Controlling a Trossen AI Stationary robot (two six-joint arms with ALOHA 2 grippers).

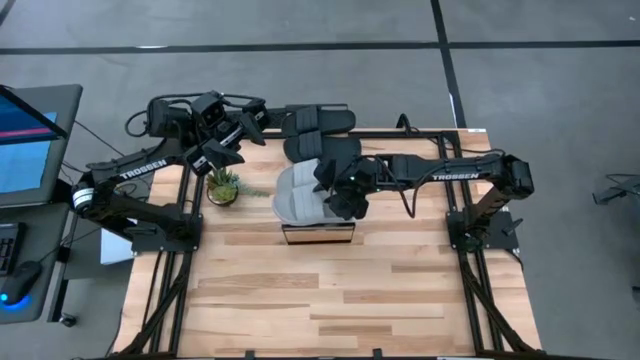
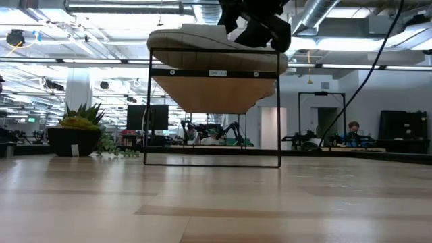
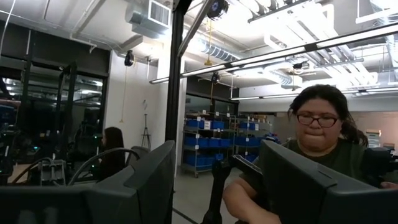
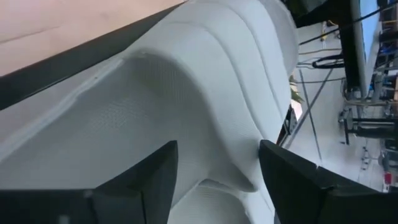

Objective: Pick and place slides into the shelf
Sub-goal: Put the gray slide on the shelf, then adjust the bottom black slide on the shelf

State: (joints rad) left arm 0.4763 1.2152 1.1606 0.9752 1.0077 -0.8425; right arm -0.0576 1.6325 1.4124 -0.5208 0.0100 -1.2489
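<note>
The bare wooden tabletop (image 1: 330, 300) is lying nearest the low camera. Farther across, the shelf (image 2: 214, 73) is standing as a light-wood box raised on a thin black wire frame (image 2: 149, 108), with a black front edge.

Two pale grey-green slides (image 1: 296, 193) are sitting side by side on top of the shelf, their toes overhanging its left side. The right gripper (image 1: 345, 190) is positioned over the slide nearer the right arm. In the right wrist view its dark fingers (image 4: 152, 177) are standing apart on either side of the strap of that pale slide (image 4: 205, 118); whether the pads are touching the strap cannot be told.

Left of the shelf, a small potted plant (image 1: 223, 187) is standing on the tabletop.

Beyond the shelf, two black slides (image 1: 318, 122) are lying at the table's far edge. The left gripper (image 1: 252, 120) is hovering near them, raised and pointing out into the room; its fingers (image 3: 149, 180) are spread apart with nothing between them.

Behind the table, a person (image 3: 311, 155) wearing glasses is showing in the left wrist view
</note>
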